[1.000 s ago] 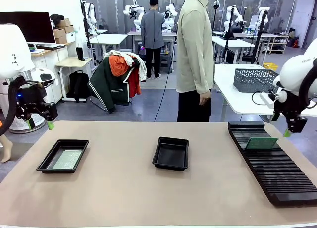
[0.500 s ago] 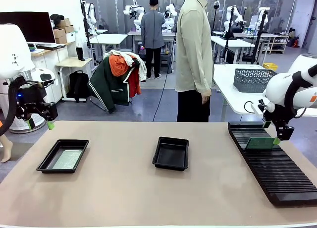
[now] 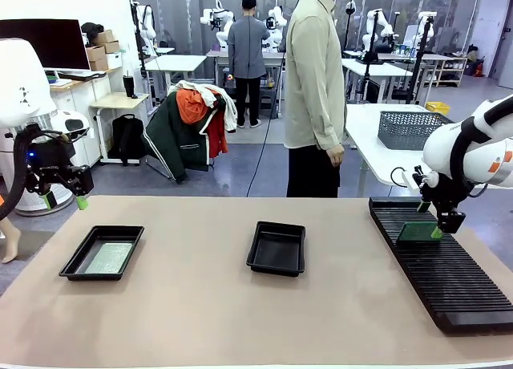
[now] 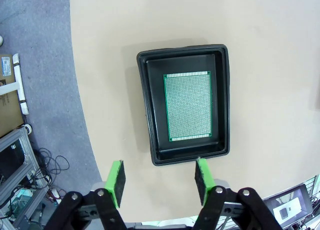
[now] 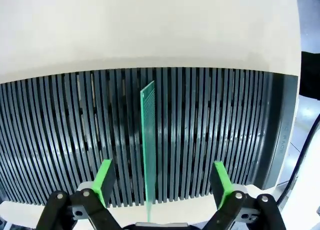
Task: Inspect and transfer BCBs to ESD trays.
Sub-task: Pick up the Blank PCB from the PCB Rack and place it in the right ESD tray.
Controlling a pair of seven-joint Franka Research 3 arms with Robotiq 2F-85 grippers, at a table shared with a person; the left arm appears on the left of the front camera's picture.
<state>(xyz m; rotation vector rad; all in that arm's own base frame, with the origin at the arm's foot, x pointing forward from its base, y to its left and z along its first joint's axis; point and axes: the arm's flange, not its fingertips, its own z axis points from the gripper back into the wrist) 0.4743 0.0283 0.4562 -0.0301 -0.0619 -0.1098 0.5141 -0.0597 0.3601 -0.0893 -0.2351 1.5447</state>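
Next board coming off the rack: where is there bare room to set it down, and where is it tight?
The middle tray is empty. Bare table lies between it and the left tray, which already holds a board, and between it and the rack. Crowded at the rack's far end: the open right tool sits over the standing board.

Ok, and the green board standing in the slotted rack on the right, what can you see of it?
The green board is a thin, flat rectangle that looks like rigid circuit laminate. It stands upright on one long edge in a slot near the far end of the black ribbed rack, the one thing seen touching it. From the right wrist it shows edge-on as a narrow green blade. The robot's right hand straddles it, open, one green finger on each side with a gap to both.
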